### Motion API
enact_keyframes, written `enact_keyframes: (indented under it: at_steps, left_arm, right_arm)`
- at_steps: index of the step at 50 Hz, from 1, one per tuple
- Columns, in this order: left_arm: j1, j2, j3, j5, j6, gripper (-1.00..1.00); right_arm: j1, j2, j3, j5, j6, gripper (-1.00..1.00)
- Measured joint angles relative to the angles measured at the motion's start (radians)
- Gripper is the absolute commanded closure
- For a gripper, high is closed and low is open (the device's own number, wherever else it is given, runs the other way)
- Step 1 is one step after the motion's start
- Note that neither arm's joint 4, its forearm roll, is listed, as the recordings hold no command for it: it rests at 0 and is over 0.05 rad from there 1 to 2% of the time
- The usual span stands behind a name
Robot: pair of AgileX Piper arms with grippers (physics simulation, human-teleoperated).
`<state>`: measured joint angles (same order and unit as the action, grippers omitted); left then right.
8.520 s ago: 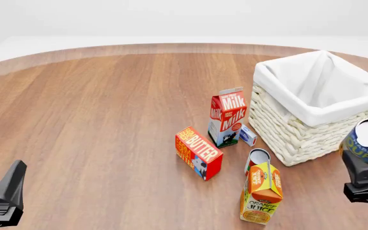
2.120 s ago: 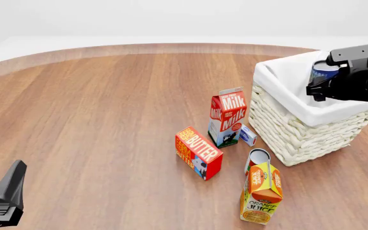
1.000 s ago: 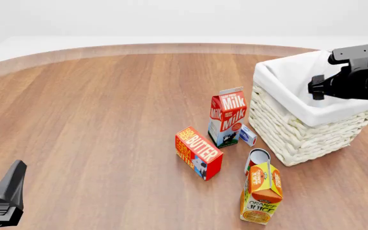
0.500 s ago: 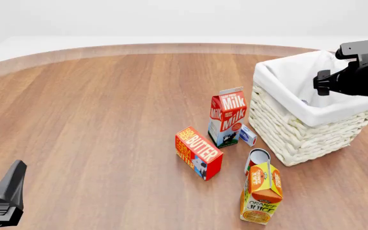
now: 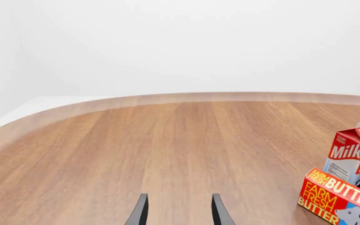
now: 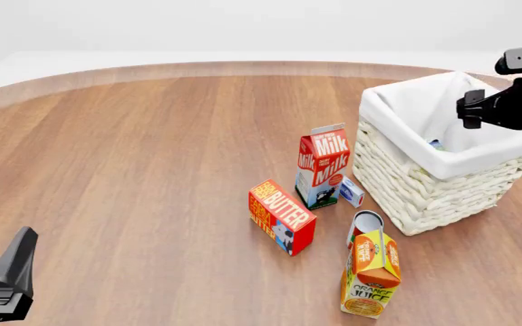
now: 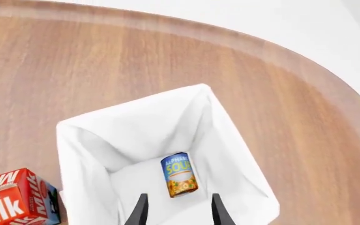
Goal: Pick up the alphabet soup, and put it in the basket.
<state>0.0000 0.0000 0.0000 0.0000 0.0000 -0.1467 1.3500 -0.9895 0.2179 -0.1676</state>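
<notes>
Front view: the right gripper [image 6: 467,112] hangs above the basket [image 6: 406,183], at the far right of the table [image 6: 152,149]; its fingers are not clearly visible here. Only a small blue-and-white sliver of the alphabet soup [image 6: 435,144] shows inside the basket, against the white lining. The milk carton [image 6: 323,166] stands upright just left of the basket, with a small blue-and-white box [image 6: 351,191] between the two. The butter box [image 6: 282,216] lies nearer the camera. The orange juice carton [image 6: 372,274] stands in the foreground, with a red-labelled can [image 6: 366,223] just behind it. The left gripper [image 6: 7,278] sits at the lower left corner, well apart from all groceries.

Left wrist view: the left gripper [image 5: 177,211] has its two fingers parted, nothing between them, over bare wood. The milk carton [image 5: 355,152] and butter box [image 5: 336,196] appear at the edge.

Right wrist view: the right gripper [image 7: 178,208] has its fingers spread and holds nothing. The alphabet soup [image 7: 178,174] lies on its side on the floor of the basket [image 7: 80,140], clear of the fingertips. The milk carton [image 7: 14,194] stands outside the basket wall.
</notes>
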Motion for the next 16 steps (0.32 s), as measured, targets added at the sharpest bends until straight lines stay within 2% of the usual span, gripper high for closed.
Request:
enact_keyframes:
  at_steps: [16]
  left_arm:
    - [0.000,0.000,0.000,0.000,0.000,-1.00]
  right_arm:
    - [-0.015,-0.099,0.032,0.009,0.016,-1.00]
